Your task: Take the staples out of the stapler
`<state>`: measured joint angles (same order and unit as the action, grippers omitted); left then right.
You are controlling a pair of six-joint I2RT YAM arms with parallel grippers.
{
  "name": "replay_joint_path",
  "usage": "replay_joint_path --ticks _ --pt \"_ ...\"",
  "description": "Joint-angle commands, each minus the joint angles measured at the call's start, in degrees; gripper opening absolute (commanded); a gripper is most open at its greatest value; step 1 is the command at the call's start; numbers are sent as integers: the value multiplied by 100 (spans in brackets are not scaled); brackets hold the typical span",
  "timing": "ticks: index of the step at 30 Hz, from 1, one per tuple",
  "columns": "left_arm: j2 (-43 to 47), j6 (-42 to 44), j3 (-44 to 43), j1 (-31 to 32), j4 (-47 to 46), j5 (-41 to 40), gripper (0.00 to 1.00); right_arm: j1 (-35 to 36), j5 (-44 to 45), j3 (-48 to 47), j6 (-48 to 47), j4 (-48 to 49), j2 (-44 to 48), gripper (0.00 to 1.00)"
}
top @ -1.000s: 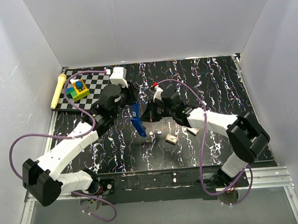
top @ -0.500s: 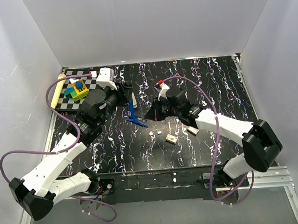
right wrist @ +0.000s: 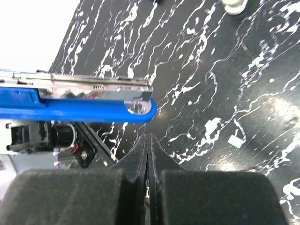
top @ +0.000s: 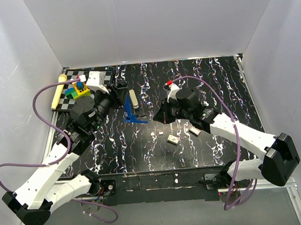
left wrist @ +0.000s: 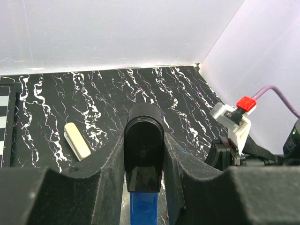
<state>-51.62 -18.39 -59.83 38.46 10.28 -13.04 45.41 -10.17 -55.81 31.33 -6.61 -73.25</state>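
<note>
L hand (left wrist: 144, 161) clamped on open stapler (top: 130, 112) | R hand (right wrist: 148, 140) fingers together, empty, beside stapler | step: emptying rail (right wrist: 79, 89); next needed R parting, pinching there

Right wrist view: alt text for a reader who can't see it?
The blue stapler, silvery rail on top, stretches in from the left over the black white-veined table. The right gripper, shut and empty, sits just below its free end. Small pale scraps lie to the right.
</note>
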Motion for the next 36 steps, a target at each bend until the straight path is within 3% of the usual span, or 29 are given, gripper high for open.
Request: replay_joint_path --ticks 1,14,26,36 --pt "231 -50 -125 -14 -264 -59 0 178 -519 245 241 186 127 1" --pt "424 -375 -186 -14 -176 240 0 610 -785 387 804 1241 -259 1" --pt "442 -472 -336 -14 254 583 0 610 -29 -325 313 671 -444 1" --pt "372 -411 -354 -14 624 890 0 575 507 -457 -285 20 21 1"
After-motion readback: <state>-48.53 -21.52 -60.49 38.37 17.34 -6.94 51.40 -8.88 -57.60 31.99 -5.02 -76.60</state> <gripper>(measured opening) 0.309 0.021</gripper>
